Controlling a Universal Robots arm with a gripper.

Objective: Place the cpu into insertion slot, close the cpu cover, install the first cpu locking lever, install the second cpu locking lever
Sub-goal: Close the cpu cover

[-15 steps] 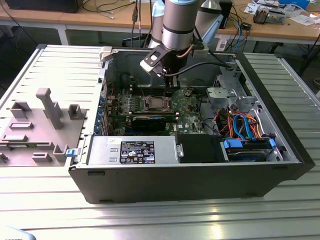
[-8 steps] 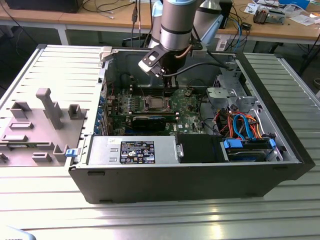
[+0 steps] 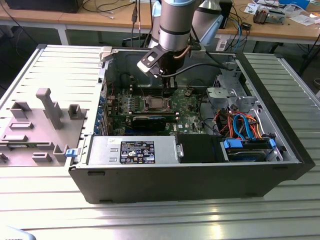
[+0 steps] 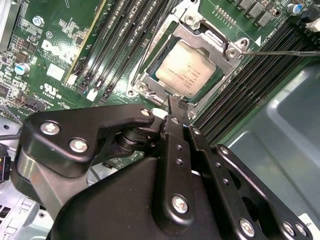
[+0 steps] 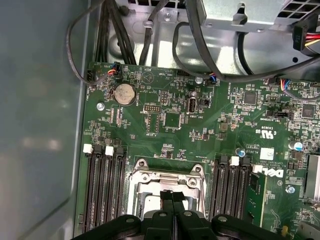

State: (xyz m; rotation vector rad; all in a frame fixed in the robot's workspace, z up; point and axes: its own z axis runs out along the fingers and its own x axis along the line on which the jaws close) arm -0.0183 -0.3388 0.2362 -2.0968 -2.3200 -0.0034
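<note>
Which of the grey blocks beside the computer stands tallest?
The T-topped post at the exterior view's left. It rises well above the other blocks around it, which are all low and squat.

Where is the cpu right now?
In the second wrist view, the cpu sits in the insertion slot under the cpu cover, between the memory slots.

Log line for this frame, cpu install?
cpu: in insertion slot | cpu cover: down over cpu | gripper: shut, tips at cover edge

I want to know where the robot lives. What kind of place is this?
Probably a robotics lab: a robot arm reaches into an open computer case on a metal table, cluttered desks behind.
</note>
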